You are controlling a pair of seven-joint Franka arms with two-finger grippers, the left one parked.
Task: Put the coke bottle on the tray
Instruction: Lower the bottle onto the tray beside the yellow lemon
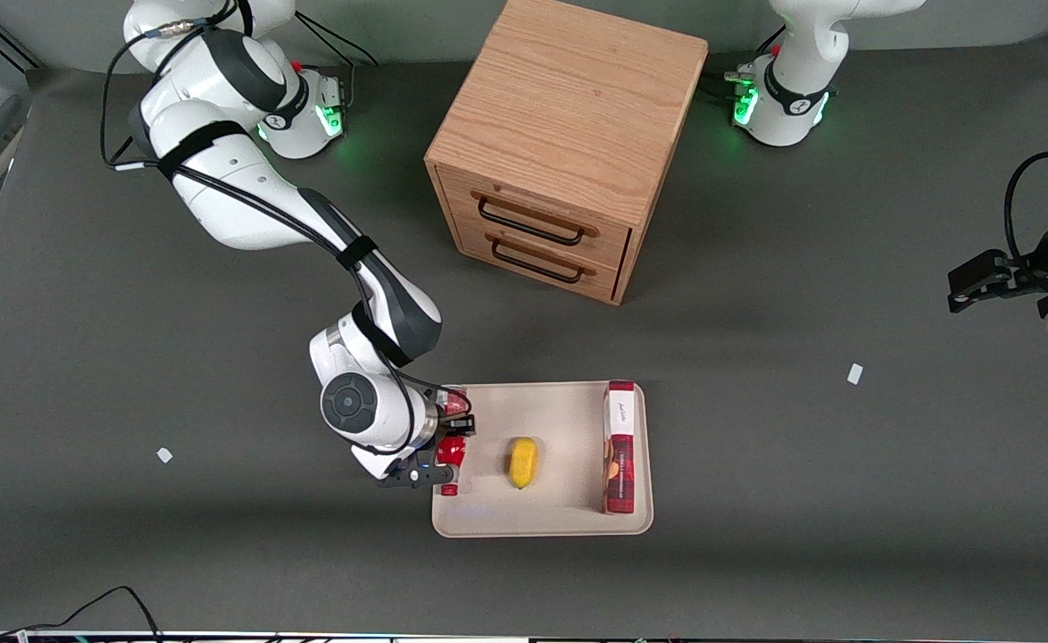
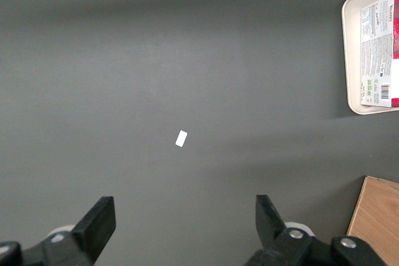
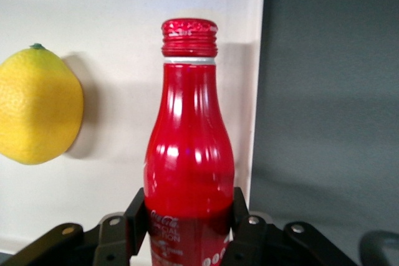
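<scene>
We are holding the coke bottle with our tool closed on its lower body, lying low over the tray edge nearest the working arm, probably about to set it down. The lemon is sitting just beside it, the red-and-white box farther along.

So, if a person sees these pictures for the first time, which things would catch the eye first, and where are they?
The red coke bottle stands out most, gripped in the claw over the edge of the cream tray at the working arm's end. On the tray, a yellow lemon lies beside the bottle, with a red-and-white box along the edge toward the parked arm. The wooden two-drawer cabinet sits farther from the front camera than the tray.
</scene>
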